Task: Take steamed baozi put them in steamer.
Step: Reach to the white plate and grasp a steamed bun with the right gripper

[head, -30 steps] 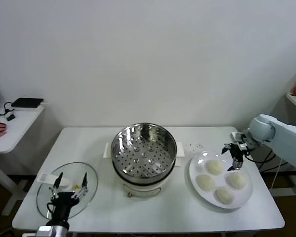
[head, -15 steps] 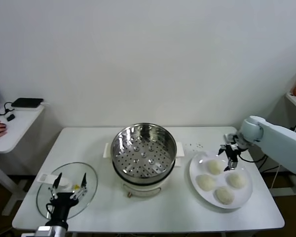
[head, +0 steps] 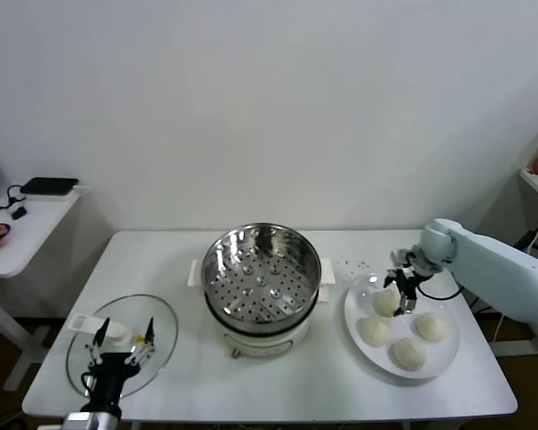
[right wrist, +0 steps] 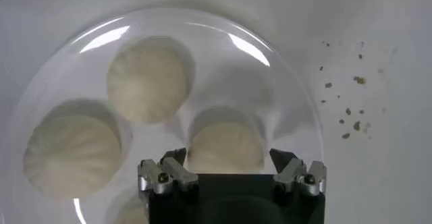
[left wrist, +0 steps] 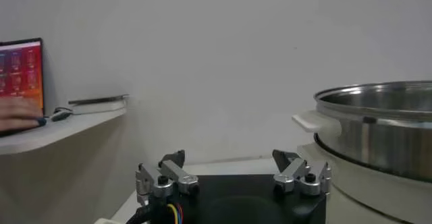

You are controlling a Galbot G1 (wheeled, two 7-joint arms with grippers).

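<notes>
Spread wide, the right gripper [head: 402,289] hangs right of centre in the head view, directly above the rear-left bun on the plate, pinching nothing. From largest to smallest: a white table [head: 278,381] fills the lower half of that view; the steamer [head: 262,273], a shiny steel pot with a perforated tray on a white base, sits at centre and holds no buns; a round glass lid [head: 117,345] lies at lower left, with the left gripper [head: 124,340] parked over it, claws apart; a white plate [head: 441,363] at lower right carries all four steamed baozi [head: 376,331]. In the right wrist view one bun [right wrist: 225,148] sits squarely between the open jaws, low in the frame, with another bun [right wrist: 147,79] at upper left. To do this pick well, the claw should probably descend straight, keep the bun centred between the jaws, and close gently around its middle so the soft dough is not crushed or its neighbours nudged.
</notes>
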